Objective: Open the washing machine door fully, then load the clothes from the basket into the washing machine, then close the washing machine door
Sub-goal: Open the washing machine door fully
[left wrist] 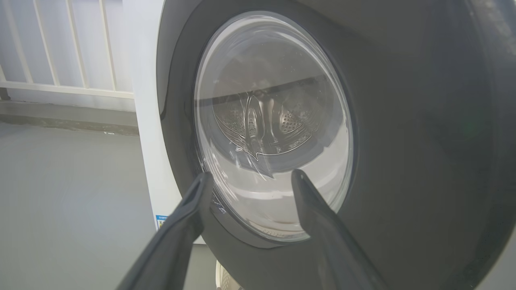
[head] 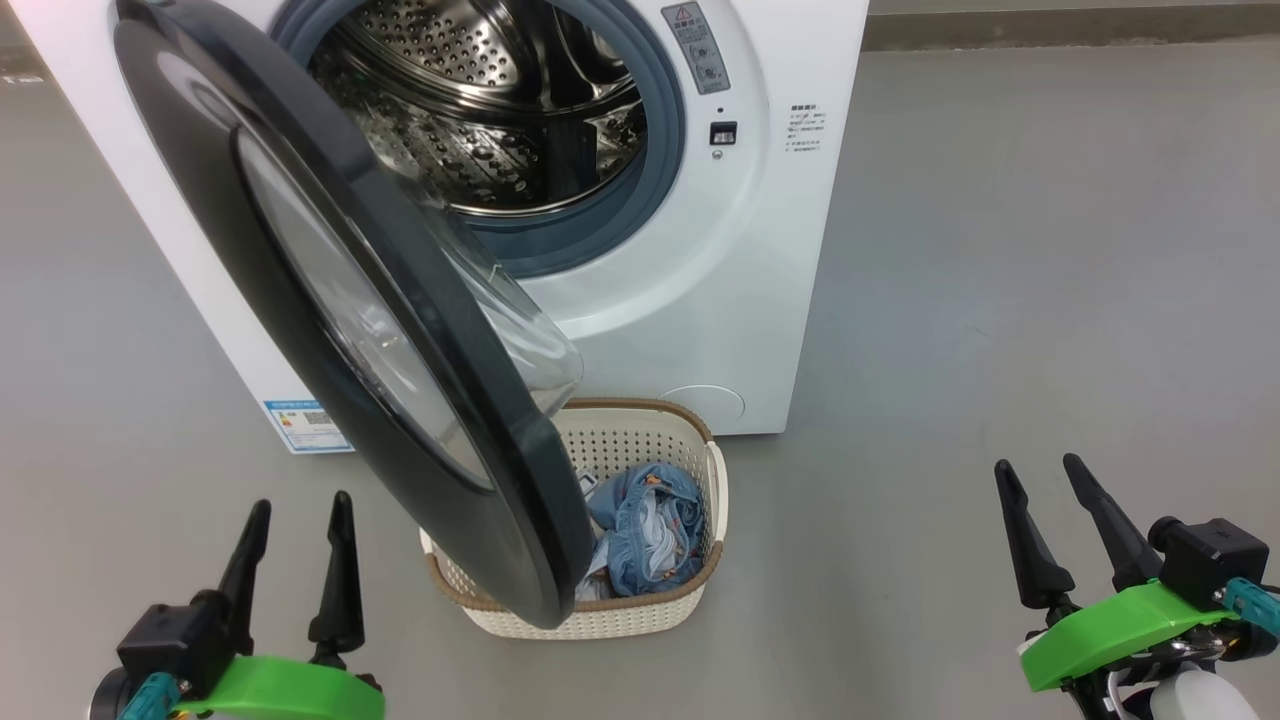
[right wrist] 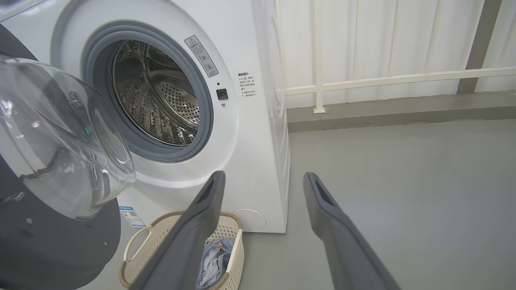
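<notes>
Glossy, the washing machine door (head: 350,310) is judged stiff, slippery, best taken at its rim; left hand (head: 300,500) and right hand (head: 1038,462) are spread wide, empty.

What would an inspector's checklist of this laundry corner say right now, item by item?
Surface: plain grey floor.
Job's things: washing machine with its door swung out but not folded right back; drum looks empty as far as it shows; basket stands on the floor in front, partly hidden by the door in the head view, with the clothes lying in it.
Clutter: nothing seen.
Pincers: left pincer and right pincer both open and empty, touching nothing.
Cables: nothing seen on the floor.
Surroundings: white railing behind the machine.
</notes>
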You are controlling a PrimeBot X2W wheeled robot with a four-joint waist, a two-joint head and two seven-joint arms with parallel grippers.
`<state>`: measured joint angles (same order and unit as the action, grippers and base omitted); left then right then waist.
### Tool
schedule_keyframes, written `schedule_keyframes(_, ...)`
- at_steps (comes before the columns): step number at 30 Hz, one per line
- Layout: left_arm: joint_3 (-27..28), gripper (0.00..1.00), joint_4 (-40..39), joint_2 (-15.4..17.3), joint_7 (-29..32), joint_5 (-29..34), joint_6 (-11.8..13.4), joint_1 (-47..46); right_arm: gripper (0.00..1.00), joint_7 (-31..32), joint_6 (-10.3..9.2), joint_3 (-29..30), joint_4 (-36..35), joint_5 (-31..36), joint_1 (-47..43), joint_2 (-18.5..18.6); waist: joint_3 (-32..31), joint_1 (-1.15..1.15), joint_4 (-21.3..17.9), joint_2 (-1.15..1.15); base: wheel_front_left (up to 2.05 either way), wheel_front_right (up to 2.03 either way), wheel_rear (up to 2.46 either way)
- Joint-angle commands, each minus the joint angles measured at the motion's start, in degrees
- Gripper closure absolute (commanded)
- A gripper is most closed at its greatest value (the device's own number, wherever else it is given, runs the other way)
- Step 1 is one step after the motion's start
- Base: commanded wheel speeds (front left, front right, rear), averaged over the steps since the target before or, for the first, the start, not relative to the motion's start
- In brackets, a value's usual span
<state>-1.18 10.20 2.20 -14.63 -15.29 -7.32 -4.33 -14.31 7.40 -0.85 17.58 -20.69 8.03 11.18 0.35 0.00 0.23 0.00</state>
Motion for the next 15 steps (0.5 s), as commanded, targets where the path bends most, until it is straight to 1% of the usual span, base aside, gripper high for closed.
schedule_keyframes(1, 2.09, 0.00, -1.13, 0.68, -0.37, 0.32, -0.08, -0.89, 0.00, -0.69, 0.09, -1.12, -1.07, 0.79, 0.47, 0.81, -0.01, 0.00, 0.00, 0.00, 0.00, 0.00, 0.00)
schedule_keyframes(15, 2.07, 0.00, -0.57, 0.68, -0.37, 0.49, -0.14, -1.11, 0.00, -0.69, 0.09, -0.77, -0.27, 1.64, 0.81, 0.67, 0.52, 0.00, -0.04, 0.00, 0.00, 0.00, 0.00)
